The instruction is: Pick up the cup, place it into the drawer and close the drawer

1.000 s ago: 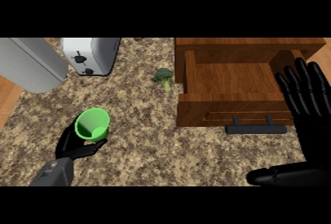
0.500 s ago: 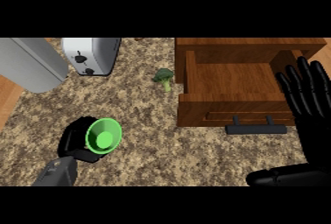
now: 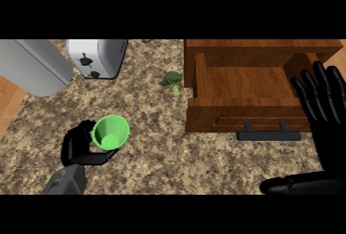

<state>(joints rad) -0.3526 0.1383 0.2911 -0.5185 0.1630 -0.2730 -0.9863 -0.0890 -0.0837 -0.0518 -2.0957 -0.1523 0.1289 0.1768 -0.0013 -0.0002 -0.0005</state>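
Speckled granite counter (image 3: 169,137) fills my view. Near left, my left hand (image 3: 79,148) curls round the green cup (image 3: 110,132), its mouth tilted up toward me. At right, my right hand (image 3: 326,103) rests spread, fingers up, beside the open wooden drawer (image 3: 246,93). Bare counter lies between cup and drawer; broccoli (image 3: 173,81) sits just beside the drawer's left wall.

Speckled stone-look table (image 3: 169,151); brown wooden drawer (image 3: 243,87) with matt black handle (image 3: 268,135); smooth green plastic-looking cup (image 3: 110,132); brushed metal toaster (image 3: 98,57).
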